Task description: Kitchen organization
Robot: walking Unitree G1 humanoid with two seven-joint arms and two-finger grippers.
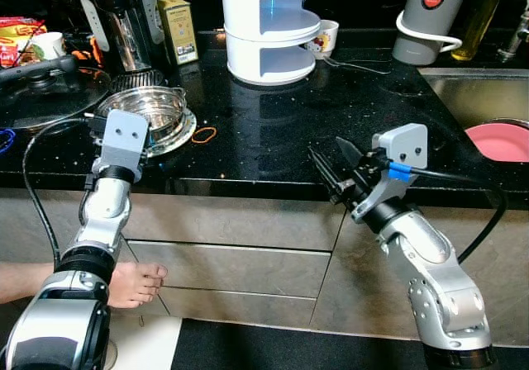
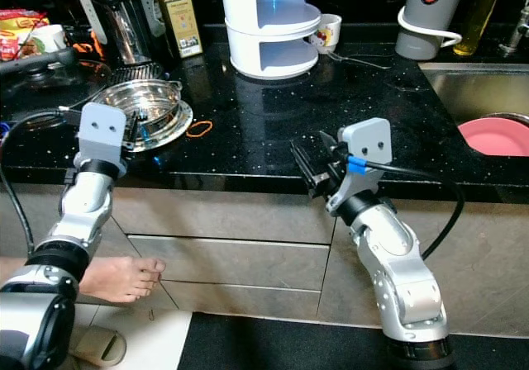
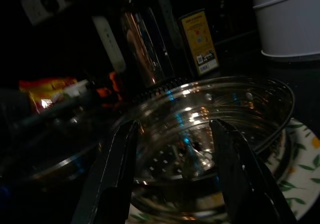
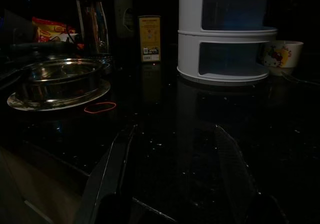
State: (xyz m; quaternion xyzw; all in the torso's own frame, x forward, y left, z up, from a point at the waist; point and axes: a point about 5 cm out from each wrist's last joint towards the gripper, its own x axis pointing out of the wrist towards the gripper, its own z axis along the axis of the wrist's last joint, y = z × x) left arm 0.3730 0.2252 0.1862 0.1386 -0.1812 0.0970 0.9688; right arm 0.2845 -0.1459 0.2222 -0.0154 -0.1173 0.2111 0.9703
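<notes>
A perforated steel basket [image 1: 153, 110] rests on a floral plate [image 1: 183, 135] at the left of the black counter [image 1: 273, 130]. My left gripper [image 3: 174, 126] is open at the basket's near rim, both fingers [image 3: 117, 169] on the outer side of the rim edge, holding nothing. My right gripper [image 1: 326, 149] hovers open at the counter's front edge, right of centre, pointing toward the back with nothing between its fingers. An orange rubber band [image 1: 203, 135] lies just right of the plate.
A white tiered container [image 1: 269, 27], a printed mug [image 1: 326, 38] and a yellow box [image 1: 178, 30] stand at the back. A glass pan lid [image 1: 50, 97] lies far left. The sink [image 1: 475, 97] holds a pink bowl [image 1: 502, 141]. A person's bare foot [image 1: 136, 281] is above the floor.
</notes>
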